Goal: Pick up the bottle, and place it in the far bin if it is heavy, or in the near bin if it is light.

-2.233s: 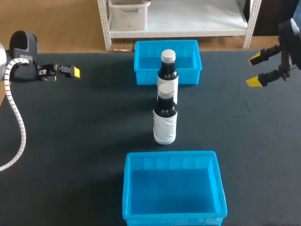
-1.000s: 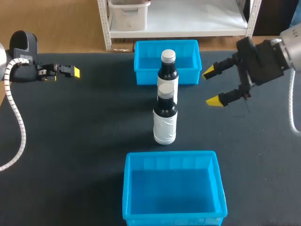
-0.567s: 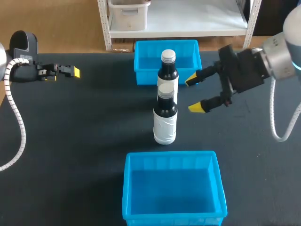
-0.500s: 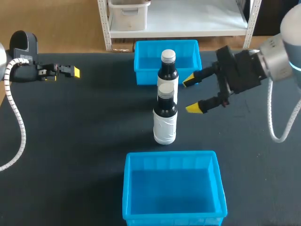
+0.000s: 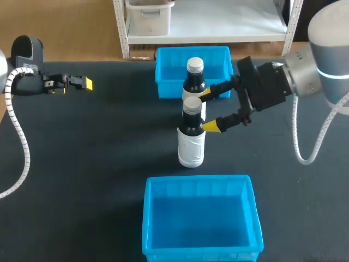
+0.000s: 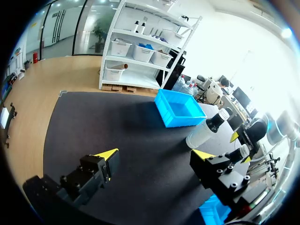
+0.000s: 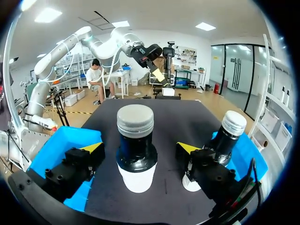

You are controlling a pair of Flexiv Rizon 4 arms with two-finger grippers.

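Observation:
Two dark bottles with white labels and grey caps stand mid-table. The near bottle (image 5: 191, 136) (image 7: 136, 150) stands just ahead of the far bottle (image 5: 194, 82) (image 7: 228, 133). My right gripper (image 5: 209, 109) (image 7: 139, 147) comes in from the right, open, with its yellow tips on either side of the near bottle's neck; I see no contact. The far bottle stands just outside one finger. My left gripper (image 5: 82, 83) (image 6: 154, 154) hangs open at the far left, holding nothing. The far bin (image 5: 163, 71) and the near bin (image 5: 148, 218) are blue and hold nothing.
The far bottle stands a little in front of the far bin. Bare dark tabletop (image 5: 98, 164) spreads to the left and right of the bottles. The left arm's white cable (image 5: 22, 147) loops over the table's left edge.
My right arm has swept leftward from the table's right side, staying open, until its fingers flank the near bottle. The left arm and both bottles have not moved.

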